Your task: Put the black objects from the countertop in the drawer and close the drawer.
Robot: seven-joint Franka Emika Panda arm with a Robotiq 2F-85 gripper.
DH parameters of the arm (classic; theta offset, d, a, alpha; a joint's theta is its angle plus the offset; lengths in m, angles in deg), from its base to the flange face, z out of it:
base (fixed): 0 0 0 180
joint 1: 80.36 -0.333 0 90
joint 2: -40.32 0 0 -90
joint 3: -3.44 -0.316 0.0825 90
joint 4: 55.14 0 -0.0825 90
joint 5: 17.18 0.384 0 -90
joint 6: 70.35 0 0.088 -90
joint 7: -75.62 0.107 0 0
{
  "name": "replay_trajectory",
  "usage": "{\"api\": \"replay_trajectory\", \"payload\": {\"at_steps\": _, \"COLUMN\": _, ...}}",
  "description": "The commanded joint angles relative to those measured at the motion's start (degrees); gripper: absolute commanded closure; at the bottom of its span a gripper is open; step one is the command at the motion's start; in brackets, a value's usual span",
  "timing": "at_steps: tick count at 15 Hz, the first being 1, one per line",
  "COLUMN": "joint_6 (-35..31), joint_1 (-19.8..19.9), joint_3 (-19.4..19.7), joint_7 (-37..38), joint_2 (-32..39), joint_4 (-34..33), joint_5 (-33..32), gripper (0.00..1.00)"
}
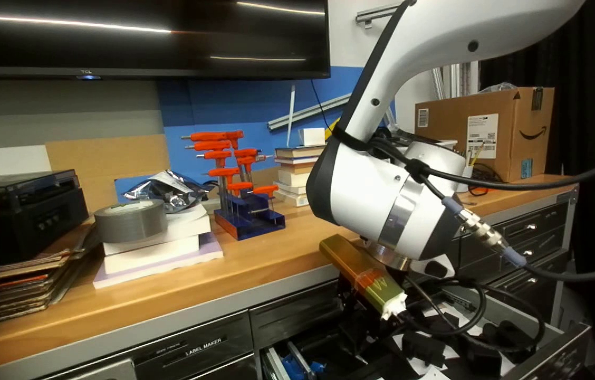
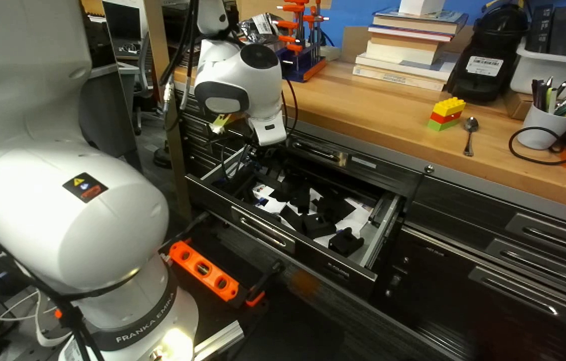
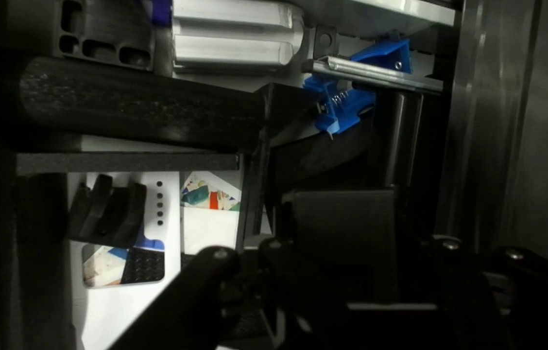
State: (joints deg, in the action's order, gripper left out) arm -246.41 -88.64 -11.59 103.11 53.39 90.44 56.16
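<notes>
The wide dark-grey drawer (image 2: 313, 255) is pulled out below the countertop (image 2: 363, 103). My gripper (image 1: 353, 330) reaches down into its far-left part, as seen in an exterior view. In the wrist view a blocky matte-black object (image 3: 342, 228) sits between the fingers (image 3: 274, 248), and my gripper appears shut on it; the lower contact is lost in darkness. Several other black pieces (image 2: 318, 225) lie inside the drawer over white sheets. A curved black piece (image 3: 109, 214) rests on white left of the gripper in the wrist view.
Metal bars (image 3: 230, 34), a blue clip (image 3: 347, 104) and a long dark tube (image 3: 133, 104) crowd the drawer near the gripper. On the countertop stand taped books (image 1: 155, 237), hex keys (image 1: 247, 221), toy bricks (image 2: 446, 115), a spoon (image 2: 469, 135) and a pen cup (image 2: 539, 125).
</notes>
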Motion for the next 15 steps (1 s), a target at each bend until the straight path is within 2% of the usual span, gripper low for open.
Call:
{"api": "replay_trajectory", "payload": {"at_steps": 1, "joint_6": -1.3, "joint_1": 2.1, "joint_3": -0.6, "joint_7": -6.6, "joint_2": 1.1, "joint_4": -2.0, "joint_5": 5.4, "gripper": 0.73}}
{"api": "replay_trajectory", "payload": {"at_steps": 6, "joint_6": 0.3, "joint_1": 5.0, "joint_3": -0.2, "joint_7": -16.5, "joint_2": 2.9, "joint_4": -4.4, "joint_5": 11.6, "gripper": 0.73}}
{"api": "replay_trajectory", "payload": {"at_steps": 7, "joint_6": 0.5, "joint_1": 5.5, "joint_3": -0.1, "joint_7": -17.7, "joint_2": 3.3, "joint_4": -4.7, "joint_5": 12.6, "gripper": 0.24}}
{"api": "replay_trajectory", "payload": {"at_steps": 9, "joint_6": 0.5, "joint_1": 6.0, "joint_3": -0.3, "joint_7": -20.7, "joint_2": 4.0, "joint_4": -5.6, "joint_5": 15.3, "gripper": 0.17}}
{"api": "replay_trajectory", "payload": {"at_steps": 11, "joint_6": 1.1, "joint_1": 6.3, "joint_3": -0.2, "joint_7": -23.0, "joint_2": 4.6, "joint_4": -6.1, "joint_5": 17.2, "gripper": 0.02}}
{"api": "replay_trajectory", "payload": {"at_steps": 13, "joint_6": 2.3, "joint_1": 6.3, "joint_3": 0.0, "joint_7": -23.4, "joint_2": 4.6, "joint_4": -5.4, "joint_5": 16.8, "gripper": 0.00}}
{"api": "replay_trajectory", "payload": {"at_steps": 14, "joint_6": 4.0, "joint_1": 6.4, "joint_3": 0.1, "joint_7": -21.1, "joint_2": 3.9, "joint_4": -3.5, "joint_5": 13.9, "gripper": 0.00}}
{"api": "replay_trajectory", "payload": {"at_steps": 15, "joint_6": 5.7, "joint_1": 3.0, "joint_3": 3.5, "joint_7": -17.7, "joint_2": 2.9, "joint_4": -1.6, "joint_5": 10.9, "gripper": 0.00}}
